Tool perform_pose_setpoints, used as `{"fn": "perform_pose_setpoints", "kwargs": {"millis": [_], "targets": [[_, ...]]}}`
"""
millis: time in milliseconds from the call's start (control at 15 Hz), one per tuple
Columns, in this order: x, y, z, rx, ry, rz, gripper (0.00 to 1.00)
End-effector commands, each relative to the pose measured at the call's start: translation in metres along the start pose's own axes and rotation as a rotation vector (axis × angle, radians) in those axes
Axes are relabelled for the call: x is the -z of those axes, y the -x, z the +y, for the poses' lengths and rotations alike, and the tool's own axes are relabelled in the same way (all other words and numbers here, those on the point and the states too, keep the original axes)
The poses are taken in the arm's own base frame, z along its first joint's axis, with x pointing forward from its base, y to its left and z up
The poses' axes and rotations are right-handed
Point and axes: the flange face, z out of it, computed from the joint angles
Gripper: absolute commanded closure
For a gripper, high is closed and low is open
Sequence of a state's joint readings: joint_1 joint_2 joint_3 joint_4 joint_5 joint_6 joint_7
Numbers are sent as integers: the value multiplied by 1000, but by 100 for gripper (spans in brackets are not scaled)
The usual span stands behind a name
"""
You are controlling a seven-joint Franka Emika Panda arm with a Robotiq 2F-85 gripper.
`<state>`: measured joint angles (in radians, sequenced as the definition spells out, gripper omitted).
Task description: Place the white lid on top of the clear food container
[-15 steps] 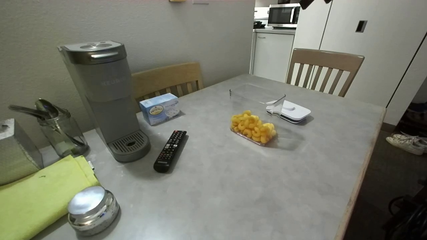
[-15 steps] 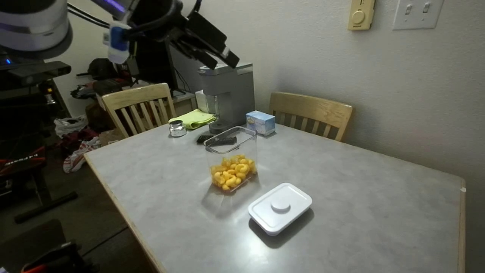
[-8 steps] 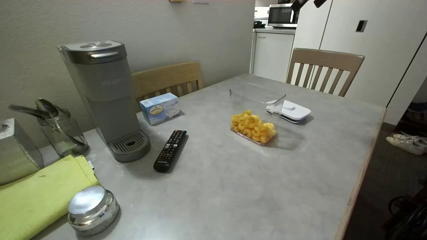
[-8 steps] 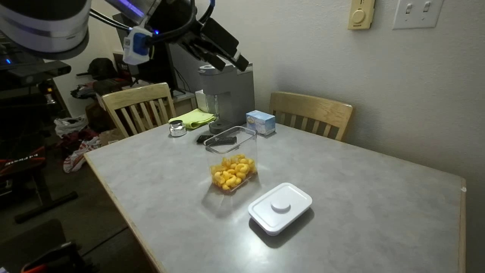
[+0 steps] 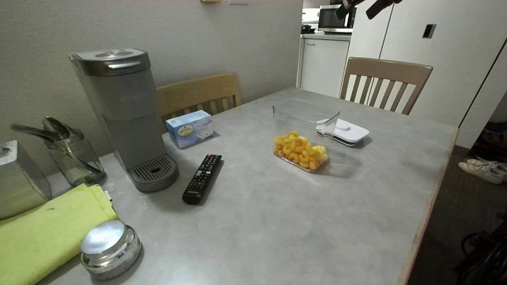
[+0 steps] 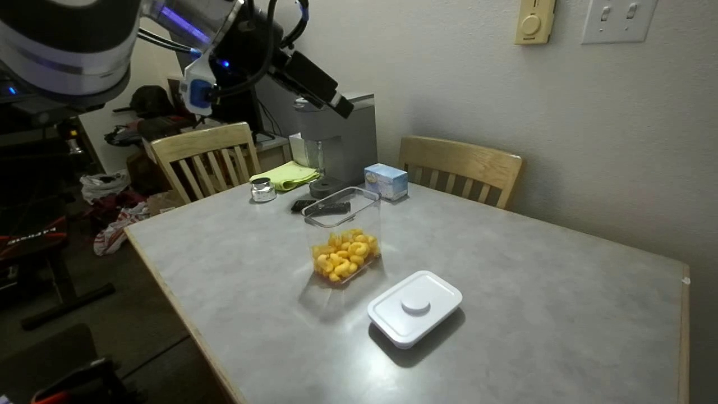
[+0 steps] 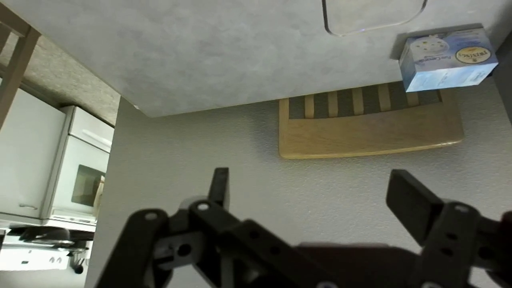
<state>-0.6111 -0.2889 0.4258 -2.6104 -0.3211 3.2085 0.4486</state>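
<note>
The gripper hangs high up, tilted, with its 2 fingers spread wide and nothing in between. They point at the wall. The white lid lies flat on the table, lower than the gripper and well apart from it. The clear food container stands lower than the gripper too, near the lid, with yellow food pieces in it and no lid on top. I think this is the start, the step of reaching for the lid. Next, the gripper should tip down, go low over the lid, put 1 finger on each side of the round knob, and then squeeze
</note>
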Motion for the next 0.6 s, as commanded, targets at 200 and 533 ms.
{"fn": "perform_pose_setpoints", "kwargs": {"millis": [200, 533], "targets": [[-11, 7, -13, -32, -28, 39, 0], [-21, 10, -17, -40, -36, 55, 0]]}}
